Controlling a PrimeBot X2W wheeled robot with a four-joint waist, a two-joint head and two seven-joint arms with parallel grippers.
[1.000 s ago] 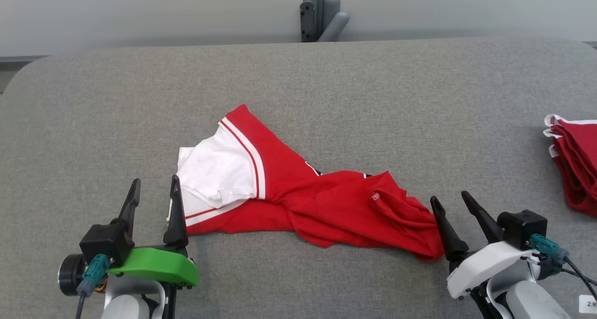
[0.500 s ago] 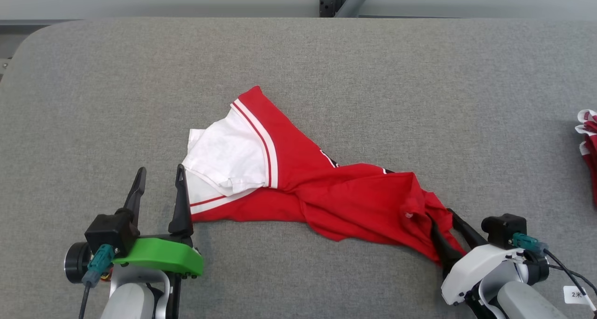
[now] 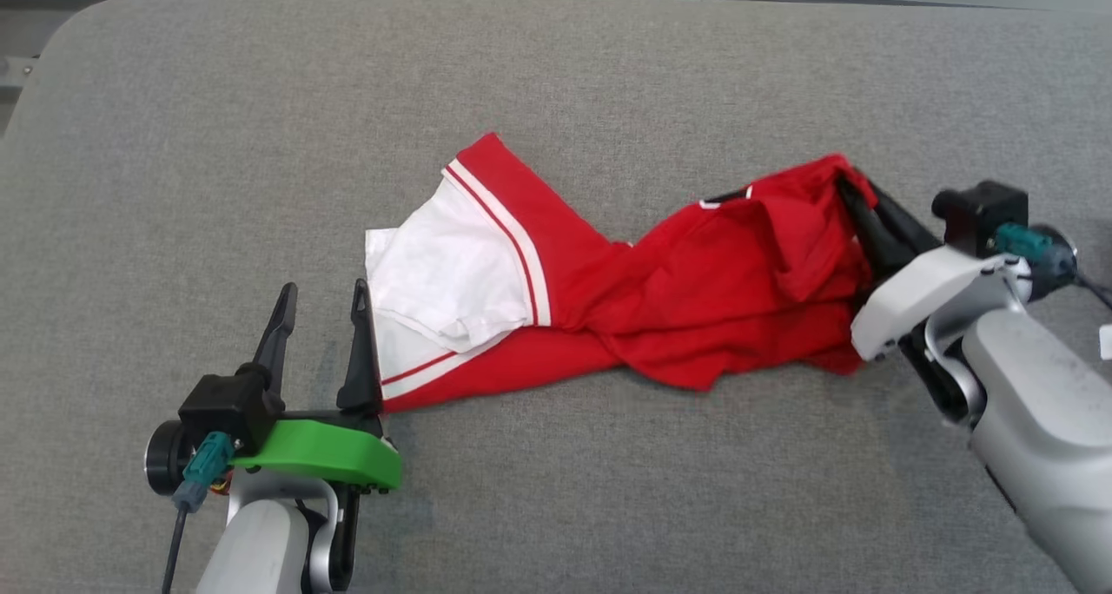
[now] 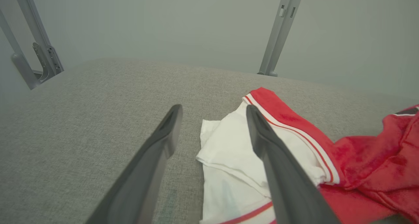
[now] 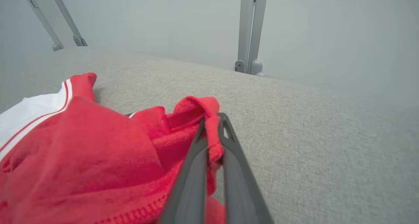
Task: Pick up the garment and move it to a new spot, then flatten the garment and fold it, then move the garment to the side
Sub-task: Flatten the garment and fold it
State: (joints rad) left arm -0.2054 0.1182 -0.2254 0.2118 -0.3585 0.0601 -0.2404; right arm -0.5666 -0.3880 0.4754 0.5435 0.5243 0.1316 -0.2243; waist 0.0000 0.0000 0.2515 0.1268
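Observation:
The garment is a crumpled red shirt with a white panel and white stripes, lying across the middle of the grey table. My right gripper is shut on the garment's red right end, which is raised off the table. The right wrist view shows a fold of red cloth pinched between the two dark fingers of my right gripper. My left gripper stands open at the garment's white left edge. In the left wrist view my left gripper has its right finger over the white cloth.
Padded grey fabric covers the table, whose rounded back left corner shows in the head view. Grey metal posts stand behind its far edge against a pale wall. Bare tabletop lies in front of the garment and to its left.
My right gripper has shut on the garment's right end and carried it up and back, away from the front edge. The left gripper stays put. The head camera has tilted down.

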